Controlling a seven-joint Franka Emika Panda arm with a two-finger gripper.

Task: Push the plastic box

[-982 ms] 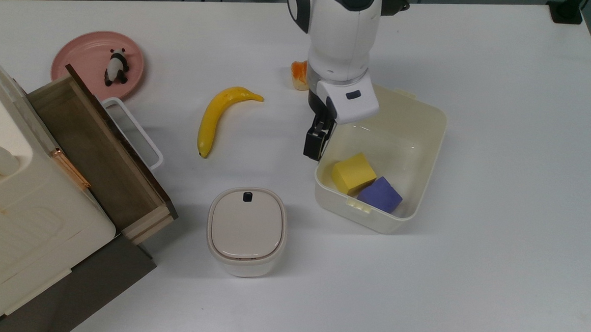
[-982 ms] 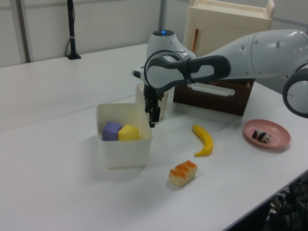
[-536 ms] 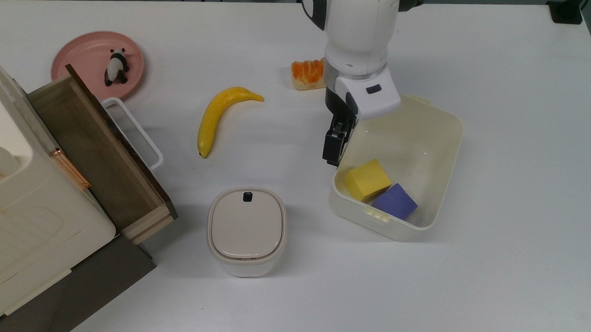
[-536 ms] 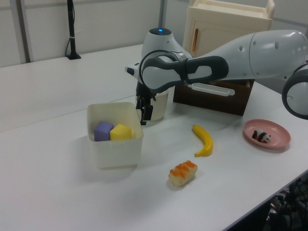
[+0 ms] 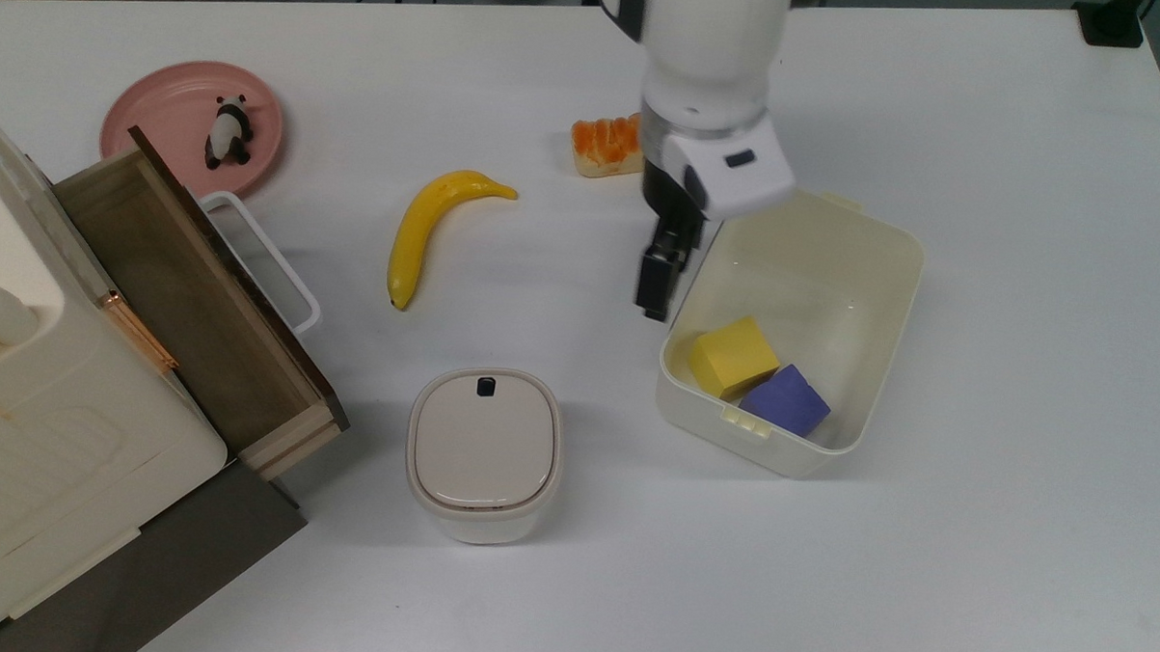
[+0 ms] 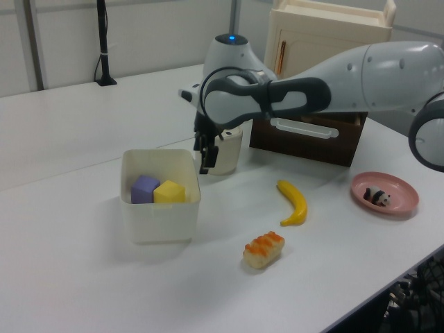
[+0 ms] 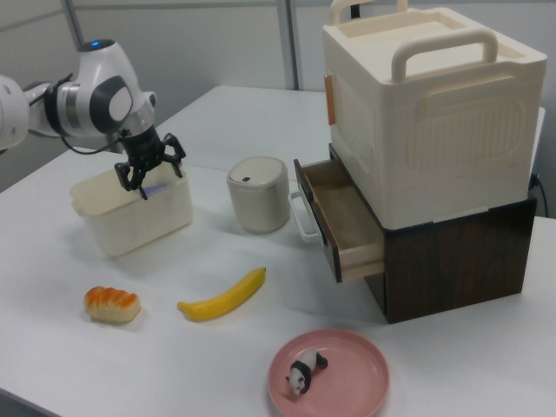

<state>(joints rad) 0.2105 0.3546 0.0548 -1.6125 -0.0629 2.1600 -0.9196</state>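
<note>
One plastic box point(image 5: 881, 279) sat on the white table point(image 5: 1017, 525), nearer the table's edge at the top view's right than the other things, and it held two blocks, one yellow block point(image 5: 731, 356) and one purple block point(image 5: 786, 401), touching each other at one short end. The tool point(image 5: 657, 288) hung just outside the box's long wall, fingers wide open and holding nothing; whether it touched the rim could not be told. Elsewhere stood one lidded bin point(image 5: 484, 453) with a black button, one banana point(image 5: 429, 226), one orange-topped sushi piece point(image 5: 606, 145) partly hidden by the arm in the top view, and one pink plate point(image 5: 153, 108) carrying one panda figure point(image 5: 228, 132). One cream cabinet point(image 7: 426, 113) with an open wooden drawer point(image 7: 343, 217) occupied a corner, cut off in the top view. No writing was readable anywhere.
</note>
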